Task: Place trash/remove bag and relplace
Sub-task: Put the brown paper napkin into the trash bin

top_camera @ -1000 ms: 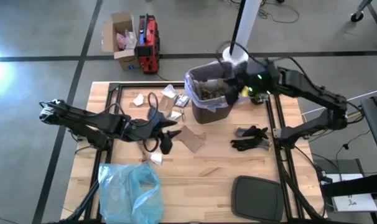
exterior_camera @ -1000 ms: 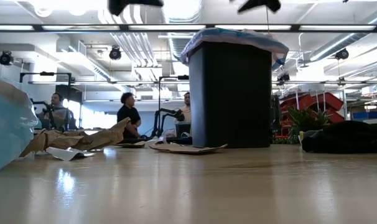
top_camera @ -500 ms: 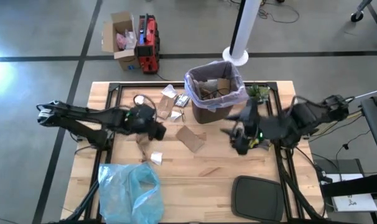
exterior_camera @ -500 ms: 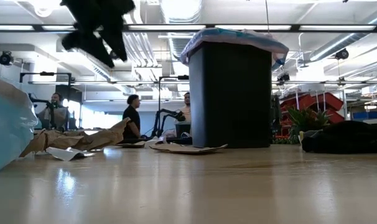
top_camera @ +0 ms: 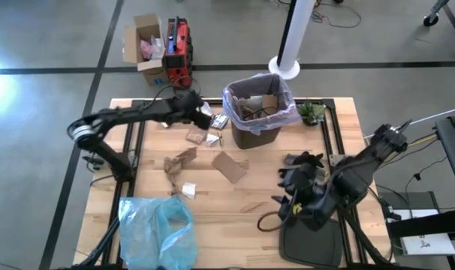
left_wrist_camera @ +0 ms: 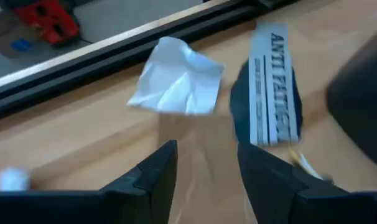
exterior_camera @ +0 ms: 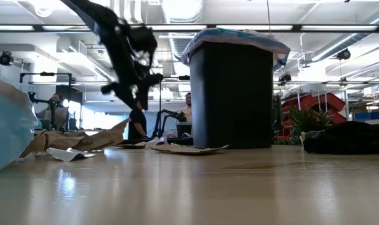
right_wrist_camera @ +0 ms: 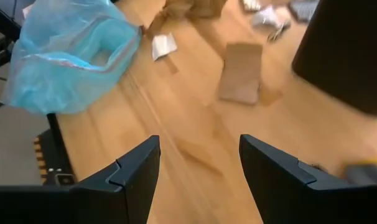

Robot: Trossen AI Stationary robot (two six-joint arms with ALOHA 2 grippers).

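Note:
The black bin [top_camera: 251, 133] stands at the table's far middle, with the lavender-pink bag [top_camera: 286, 112] folded over its rim and cardboard scraps inside. Trash lies to its left: a crumpled white paper [left_wrist_camera: 176, 84], a printed wrapper [left_wrist_camera: 272, 109], brown cardboard pieces [top_camera: 230, 166] and a small white bit [top_camera: 188, 191]. My left gripper [left_wrist_camera: 204, 149] hangs open above the white paper and wrapper, left of the bin [left_wrist_camera: 363, 81]. My right gripper [right_wrist_camera: 198, 146] is open above the near right part of the table, pointing toward the cardboard piece [right_wrist_camera: 241, 71].
A light-blue plastic bag [top_camera: 156, 229] lies at the near left corner. A black lid [top_camera: 310, 240] sits at the near edge, a black cloth bundle [top_camera: 302, 166] right of centre, and a small plant [top_camera: 310, 111] right of the bin. People sit beyond the table [exterior_camera: 136, 122].
My right gripper has swung from above the bin toward the near edge and now hangs high over the near right part of the table. My left gripper has moved from the table's middle toward the far edge, ending beside the bin's left side. The trash has stayed put.

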